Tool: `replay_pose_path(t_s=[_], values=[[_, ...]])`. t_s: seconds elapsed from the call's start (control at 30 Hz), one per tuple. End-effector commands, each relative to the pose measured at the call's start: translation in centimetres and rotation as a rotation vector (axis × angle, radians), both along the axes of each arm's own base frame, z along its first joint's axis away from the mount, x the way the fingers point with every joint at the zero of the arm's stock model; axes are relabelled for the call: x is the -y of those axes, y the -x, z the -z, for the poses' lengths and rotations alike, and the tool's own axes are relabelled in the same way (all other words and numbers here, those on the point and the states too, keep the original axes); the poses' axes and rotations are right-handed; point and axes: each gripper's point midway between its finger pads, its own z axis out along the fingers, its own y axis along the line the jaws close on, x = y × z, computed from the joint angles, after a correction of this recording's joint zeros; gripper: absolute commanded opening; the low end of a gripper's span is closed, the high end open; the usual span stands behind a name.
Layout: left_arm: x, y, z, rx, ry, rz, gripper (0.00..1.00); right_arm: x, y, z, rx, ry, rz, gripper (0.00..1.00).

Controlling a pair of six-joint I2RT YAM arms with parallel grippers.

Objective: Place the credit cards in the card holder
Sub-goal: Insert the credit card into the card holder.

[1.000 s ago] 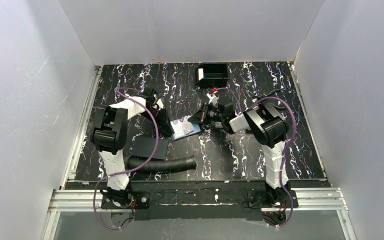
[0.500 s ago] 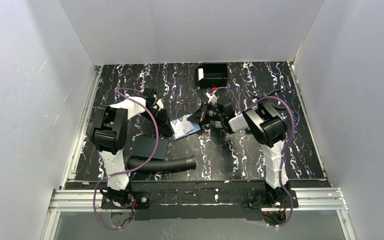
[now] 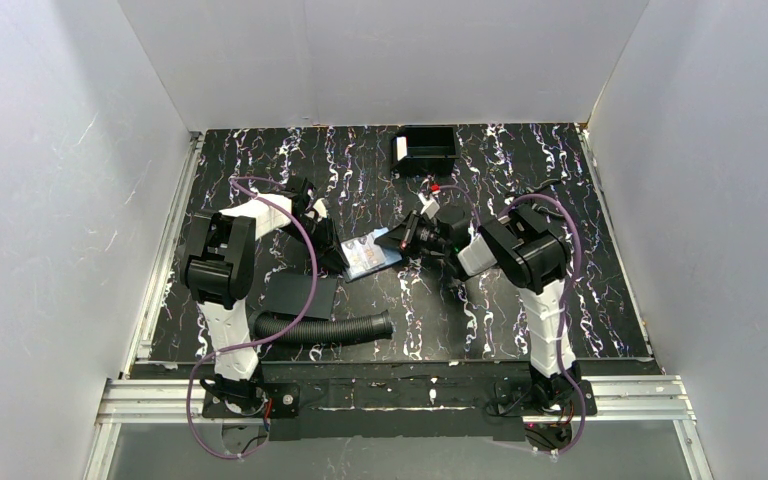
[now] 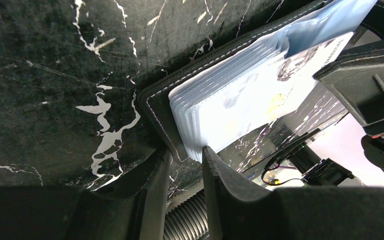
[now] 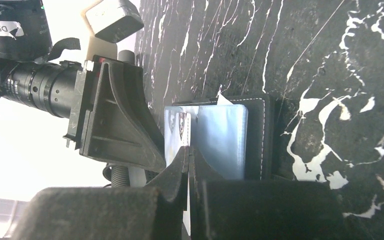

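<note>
The card holder (image 3: 358, 264), a black stitched wallet, lies open at mid-table with its clear sleeves (image 4: 230, 100) fanned out. My left gripper (image 3: 337, 257) is clamped on its near corner, cover and sleeves between the fingers (image 4: 220, 175). From the right, my right gripper (image 3: 401, 240) is shut on a pale printed credit card (image 4: 305, 57). That card's far edge lies against the sleeves. In the right wrist view the card (image 5: 176, 132) runs into the shut jaws (image 5: 189, 152), beside a bluish sleeve (image 5: 222, 140) and the black cover (image 5: 266, 135). No other cards show.
A black box (image 3: 427, 149) stands at the back of the marbled mat. A flat black pad (image 3: 301, 295) and a corrugated black hose (image 3: 325, 328) lie near the left arm's base. White walls close in three sides.
My right gripper has shifted slightly toward me with the card, closer onto the holder's sleeves. The left gripper and the holder have stayed put.
</note>
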Motion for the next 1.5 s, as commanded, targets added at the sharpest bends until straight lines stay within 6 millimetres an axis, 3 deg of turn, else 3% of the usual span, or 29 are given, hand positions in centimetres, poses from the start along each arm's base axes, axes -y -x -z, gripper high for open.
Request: replay_pose_path(t_s=[0.0, 0.5, 0.73, 1.0, 1.27, 1.47], values=[[-1.1, 1.4, 2.1, -0.024, -0.094, 0.017, 0.27, -1.2, 0.8, -0.5, 0.019, -0.047, -0.006, 0.01], [-1.1, 0.9, 2.0, -0.009, -0.094, 0.012, 0.20, -2.6, 2.1, 1.0, -0.007, -0.005, -0.025, 0.01], [-1.1, 0.9, 1.9, 0.003, -0.094, 0.008, 0.13, -4.2, 2.7, 0.4, -0.010, -0.040, -0.001, 0.01], [-0.9, 0.4, 1.2, 0.024, -0.085, -0.001, 0.15, -4.4, 3.7, 0.3, 0.041, 0.032, -0.031, 0.01], [-1.4, 0.4, 0.0, 0.053, -0.106, 0.013, 0.22, -3.0, 3.4, 1.9, 0.099, 0.336, -0.155, 0.10], [-2.3, 0.3, -0.2, 0.064, -0.156, 0.033, 0.24, -3.5, 3.4, 1.5, 0.128, 0.346, -0.213, 0.21]])
